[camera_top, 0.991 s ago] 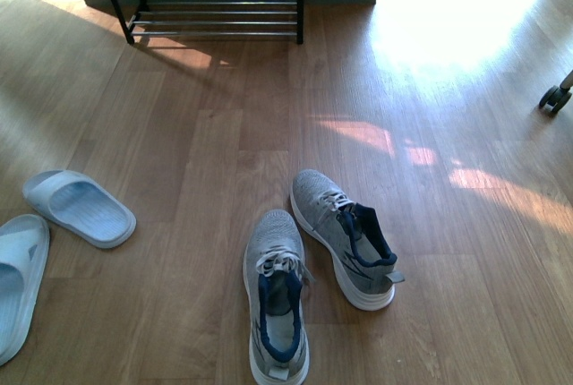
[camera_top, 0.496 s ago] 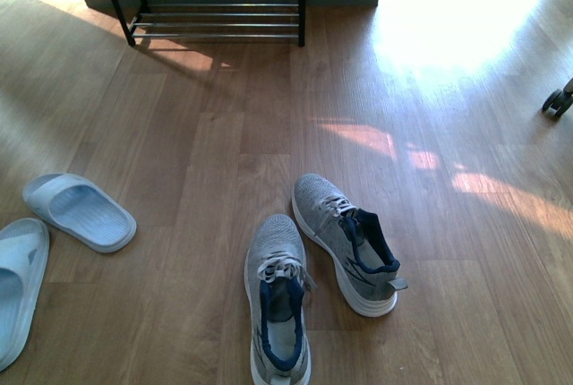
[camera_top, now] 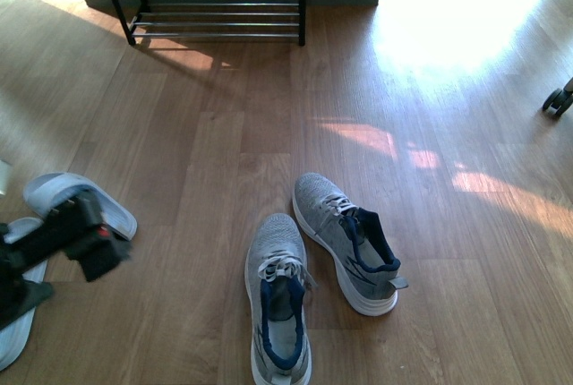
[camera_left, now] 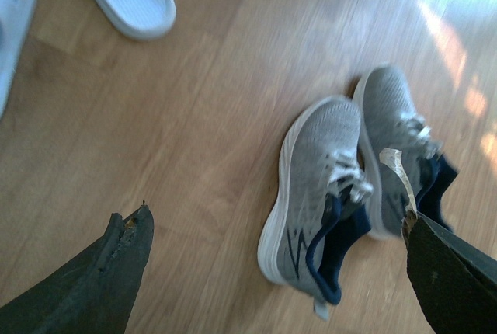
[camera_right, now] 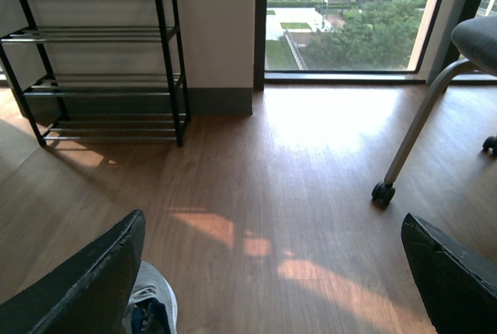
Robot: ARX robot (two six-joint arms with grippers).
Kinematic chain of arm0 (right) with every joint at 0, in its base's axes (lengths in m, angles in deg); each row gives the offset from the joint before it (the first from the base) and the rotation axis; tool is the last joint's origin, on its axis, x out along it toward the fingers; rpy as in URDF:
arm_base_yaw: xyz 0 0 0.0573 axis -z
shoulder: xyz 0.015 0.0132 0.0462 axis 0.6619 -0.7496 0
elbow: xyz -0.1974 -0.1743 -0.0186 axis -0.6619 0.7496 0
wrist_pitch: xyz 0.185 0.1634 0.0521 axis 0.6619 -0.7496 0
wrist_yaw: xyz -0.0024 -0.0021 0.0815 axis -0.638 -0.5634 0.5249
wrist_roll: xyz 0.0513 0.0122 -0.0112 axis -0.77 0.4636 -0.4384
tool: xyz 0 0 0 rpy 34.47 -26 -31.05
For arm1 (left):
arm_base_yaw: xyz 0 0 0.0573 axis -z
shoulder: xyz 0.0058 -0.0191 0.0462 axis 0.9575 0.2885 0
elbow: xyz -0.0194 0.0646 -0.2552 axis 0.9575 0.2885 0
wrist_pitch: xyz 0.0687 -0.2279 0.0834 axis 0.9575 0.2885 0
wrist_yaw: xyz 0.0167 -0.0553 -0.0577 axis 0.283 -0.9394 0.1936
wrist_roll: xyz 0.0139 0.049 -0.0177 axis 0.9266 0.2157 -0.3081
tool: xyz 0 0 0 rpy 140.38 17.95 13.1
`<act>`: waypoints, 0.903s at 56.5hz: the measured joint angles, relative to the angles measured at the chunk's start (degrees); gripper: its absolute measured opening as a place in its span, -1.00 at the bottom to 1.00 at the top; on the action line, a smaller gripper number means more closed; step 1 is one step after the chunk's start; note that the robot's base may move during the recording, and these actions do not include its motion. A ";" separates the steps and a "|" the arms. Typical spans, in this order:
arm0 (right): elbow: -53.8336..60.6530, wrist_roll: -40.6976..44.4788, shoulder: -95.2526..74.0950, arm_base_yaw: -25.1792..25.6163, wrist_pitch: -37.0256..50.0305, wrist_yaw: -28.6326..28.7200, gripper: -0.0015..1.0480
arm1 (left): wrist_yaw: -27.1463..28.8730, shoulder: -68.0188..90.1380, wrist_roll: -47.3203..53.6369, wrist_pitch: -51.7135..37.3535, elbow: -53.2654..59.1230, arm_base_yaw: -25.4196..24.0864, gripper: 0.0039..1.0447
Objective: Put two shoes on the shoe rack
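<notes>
left gripper [camera_top: 89, 235] has swung into the front view since the earlier frame and now hangs over the pale blue slides at the lower left.
its jaws stand wide apart with nothing between them. one slide [camera_top: 52, 188] is partly hidden beneath it, and the other slide [camera_top: 13, 340] lies at the frame's left edge. the two grey sneakers sit side by side on the wood floor [camera_top: 448, 251], toes toward the shoe rack [camera_top: 215, 18]: the left sneaker [camera_top: 277, 300] is just beside the right sneaker [camera_top: 345, 242]. the rack stands against the far wall, well apart from every shoe. right gripper [camera_right: 272, 221] is also spread wide and holds nothing. a chair caster [camera_top: 557, 98] shows at far right.
</notes>
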 joint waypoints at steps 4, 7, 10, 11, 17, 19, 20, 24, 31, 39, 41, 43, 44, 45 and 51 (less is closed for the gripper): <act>0.00 0.00 0.02 0.00 0.00 0.00 0.82 | -6.05 10.23 0.59 -0.11 -5.81 1.31 0.83; 0.00 0.00 0.00 0.00 0.00 0.00 0.82 | -8.52 16.72 1.46 1.03 -10.62 1.88 0.83; 0.00 0.00 0.02 0.00 0.00 0.00 0.82 | -9.86 21.84 2.34 3.02 -14.86 2.16 0.83; 0.00 0.00 0.02 0.00 0.00 0.00 0.82 | -10.21 23.43 2.45 3.74 -16.24 2.21 0.83; 0.00 0.00 0.00 0.00 0.00 0.00 0.82 | -12.79 32.39 5.09 8.44 -24.61 4.00 0.83; -0.02 0.00 0.00 0.00 0.00 0.00 0.82 | -14.67 34.69 5.20 9.16 -27.06 4.87 0.83; 0.00 0.00 0.00 0.00 0.00 0.00 0.82 | -14.84 35.85 5.73 10.25 -28.70 5.40 0.83; 0.00 0.00 0.00 0.00 0.00 0.00 0.82 | -16.39 38.69 6.49 12.66 -32.89 6.54 0.83; 0.00 0.00 0.00 0.00 0.00 0.00 0.82 | -17.16 42.14 7.41 16.06 -38.29 7.52 0.83; 0.00 0.00 0.00 0.00 0.00 0.00 0.82 | -17.27 46.10 9.01 20.04 -43.87 8.61 0.83; 0.00 0.00 0.00 0.00 0.00 0.00 0.82 | -17.33 46.86 9.33 20.83 -44.96 8.92 0.83; 0.00 0.00 0.02 0.00 0.00 0.00 0.82 | -17.38 47.54 9.55 21.46 -46.01 9.18 0.83; -0.02 0.00 0.00 0.00 0.00 0.00 0.82 | -17.38 47.84 9.60 21.70 -46.42 9.27 0.83; 0.00 0.00 0.00 0.00 0.00 0.00 0.82 | -17.38 48.17 9.81 22.21 -47.12 9.46 0.83; 0.00 0.00 0.00 0.00 0.00 0.00 0.82 | -17.46 50.23 10.47 24.13 -50.25 10.16 0.83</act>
